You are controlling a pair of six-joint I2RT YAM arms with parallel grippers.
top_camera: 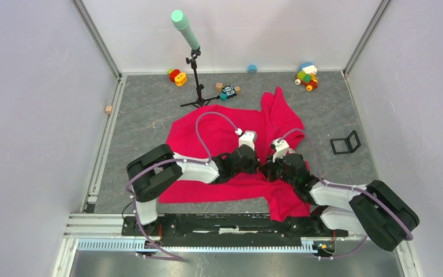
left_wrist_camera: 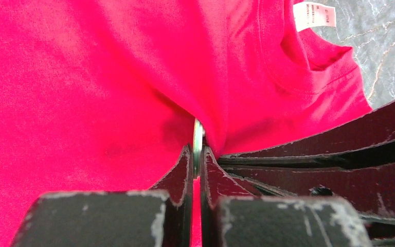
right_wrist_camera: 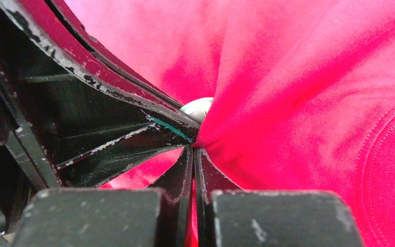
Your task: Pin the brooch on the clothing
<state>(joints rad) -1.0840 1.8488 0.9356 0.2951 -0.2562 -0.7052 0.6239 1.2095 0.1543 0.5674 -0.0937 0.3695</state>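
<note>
Red clothing, left gripper low over it clenching brooch, right gripper facing tip-to-tip, pinching fabric

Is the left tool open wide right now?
No, the left tool is pinched shut on the brooch, which shows edge-on between its fingertips against the shirt.
</note>
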